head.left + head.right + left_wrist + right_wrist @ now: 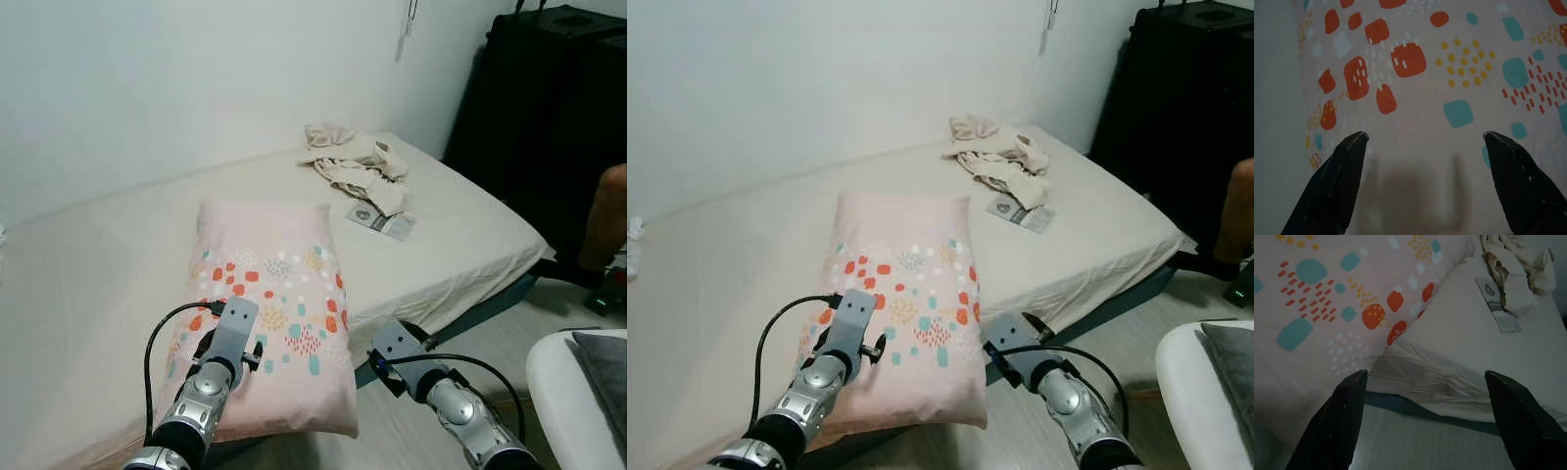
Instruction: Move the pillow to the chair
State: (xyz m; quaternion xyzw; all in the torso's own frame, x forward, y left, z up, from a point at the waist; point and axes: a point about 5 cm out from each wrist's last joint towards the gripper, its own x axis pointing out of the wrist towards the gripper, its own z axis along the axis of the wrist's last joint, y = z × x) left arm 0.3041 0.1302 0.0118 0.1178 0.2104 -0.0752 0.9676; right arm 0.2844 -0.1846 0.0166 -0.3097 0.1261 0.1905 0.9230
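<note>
A pale pink pillow (269, 304) with orange and teal spots lies on the bed, its near end hanging over the bed's front edge. My left gripper (1425, 134) hovers open just above the pillow's near left part, and its fingers cast a shadow on the fabric. My right gripper (1425, 373) is open beside the pillow's near right corner, over the mattress edge, with nothing between its fingers. The white chair (563, 392) with a grey cushion stands at the lower right.
The bed (108, 264) has a cream sheet. A heap of beige clothes (358, 162) and a small packet (382, 221) lie at its far end. A black cabinet (558, 108) stands at the right, and a person's leg (607, 215) is beside it.
</note>
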